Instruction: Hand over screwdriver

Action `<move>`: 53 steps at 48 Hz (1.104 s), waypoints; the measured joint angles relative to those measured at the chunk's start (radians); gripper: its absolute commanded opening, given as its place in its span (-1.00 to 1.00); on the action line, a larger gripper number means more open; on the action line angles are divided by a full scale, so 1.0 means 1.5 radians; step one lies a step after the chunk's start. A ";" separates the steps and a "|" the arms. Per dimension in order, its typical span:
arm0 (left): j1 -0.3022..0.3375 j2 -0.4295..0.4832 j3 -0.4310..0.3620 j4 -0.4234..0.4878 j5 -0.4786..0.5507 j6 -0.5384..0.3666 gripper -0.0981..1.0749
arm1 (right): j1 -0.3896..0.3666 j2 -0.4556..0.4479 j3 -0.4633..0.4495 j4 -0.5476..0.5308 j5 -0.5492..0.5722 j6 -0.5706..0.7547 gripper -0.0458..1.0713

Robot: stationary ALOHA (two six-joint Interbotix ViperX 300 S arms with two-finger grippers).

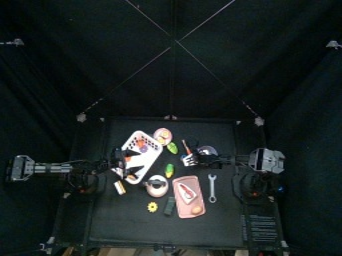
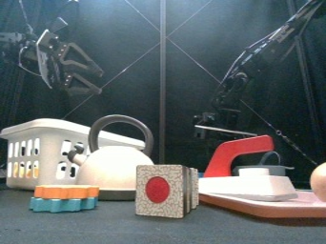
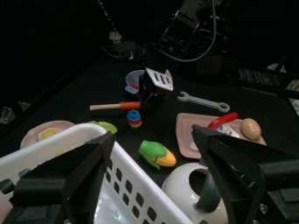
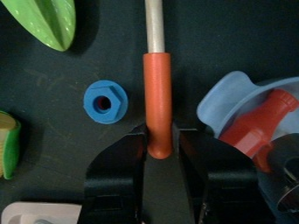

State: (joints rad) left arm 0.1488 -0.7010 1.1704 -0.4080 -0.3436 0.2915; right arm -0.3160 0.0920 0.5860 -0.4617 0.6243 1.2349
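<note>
Black curtains are closing in a small black table crowded with toys. Down on it, the right gripper (image 4: 160, 150) is pinching the orange handle of the screwdriver (image 4: 156, 83) between partly closed jaws, its pale shaft running straight out ahead of them. The left gripper (image 3: 149, 157) is hanging high over the white basket (image 3: 70, 171), jaws spread wide and empty. Gripped so near the handle's end, the screwdriver could pivot and slip during the lift.

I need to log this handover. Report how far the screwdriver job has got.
Done: the right hand has reached the screwdriver, its jaws around the orange handle. In hand: that grip; the screwdriver lies on the table, not visibly lifted. Left: lifting it and passing it to the left hand, which hangs open above the white basket.
</note>
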 measured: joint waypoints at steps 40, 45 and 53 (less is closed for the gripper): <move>0.000 -0.010 0.000 0.000 -0.005 0.001 0.93 | 0.040 -0.142 -0.050 -0.129 -0.116 0.000 0.15; 0.002 -0.013 0.006 0.001 -0.015 0.001 0.93 | 0.041 -0.142 -0.050 -0.135 -0.213 -0.007 0.15; 0.002 -0.013 0.007 0.000 -0.034 0.000 0.93 | 0.039 -0.134 -0.036 -0.196 -0.392 -0.011 0.15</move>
State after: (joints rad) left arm 0.1519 -0.7210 1.1812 -0.4080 -0.3942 0.2915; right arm -0.2577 -0.1089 0.5323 -0.7563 0.0368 1.2180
